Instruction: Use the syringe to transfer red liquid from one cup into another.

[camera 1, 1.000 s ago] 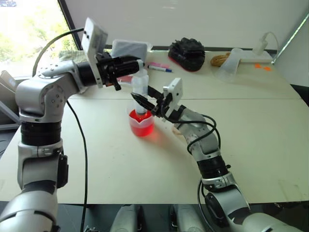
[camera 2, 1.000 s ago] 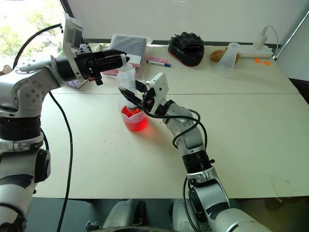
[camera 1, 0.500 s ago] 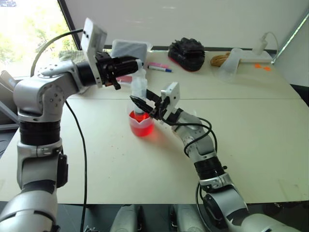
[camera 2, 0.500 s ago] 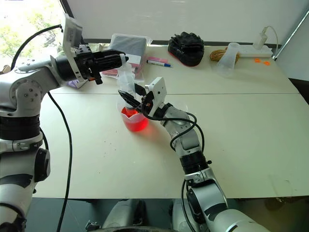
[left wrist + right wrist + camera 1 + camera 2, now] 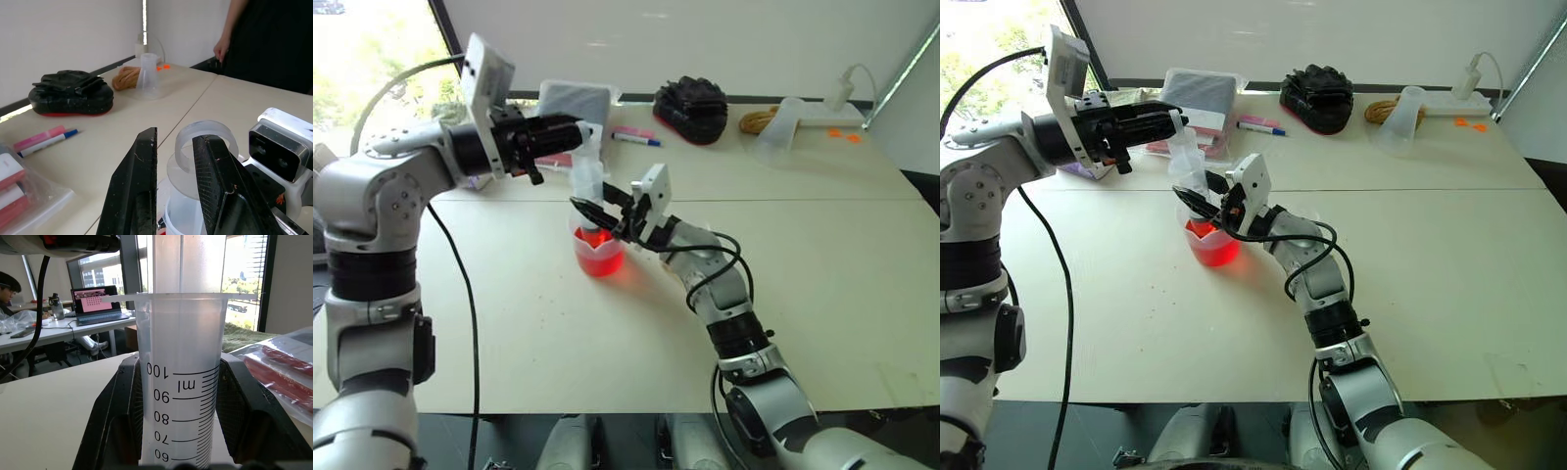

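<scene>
The syringe (image 5: 590, 181) stands nearly upright with its orange tip down in the spouted clear cup (image 5: 598, 253), which holds red liquid (image 5: 601, 260). My right gripper (image 5: 591, 209) is shut on the barrel just above the cup's rim; the barrel (image 5: 178, 377) shows its graduation marks between the fingers (image 5: 122, 401). My left gripper (image 5: 580, 128) reaches in level from the left and is open, with one finger through the plunger's ring (image 5: 205, 139) at the top. The barrel's visible part looks clear. The plain clear cup (image 5: 781, 123) sits at the table's back right.
At the back of the table are a plastic bag (image 5: 576, 100), pink and blue markers (image 5: 635, 135), a black glove-like object (image 5: 692, 106), a coil of rope (image 5: 759, 119) and a white power strip (image 5: 837, 108). A person's hand (image 5: 221, 49) shows beyond the table.
Both grippers and the top of the syringe have drifted slightly to the left, so the syringe leans a little. The spouted cup has stayed in place.
</scene>
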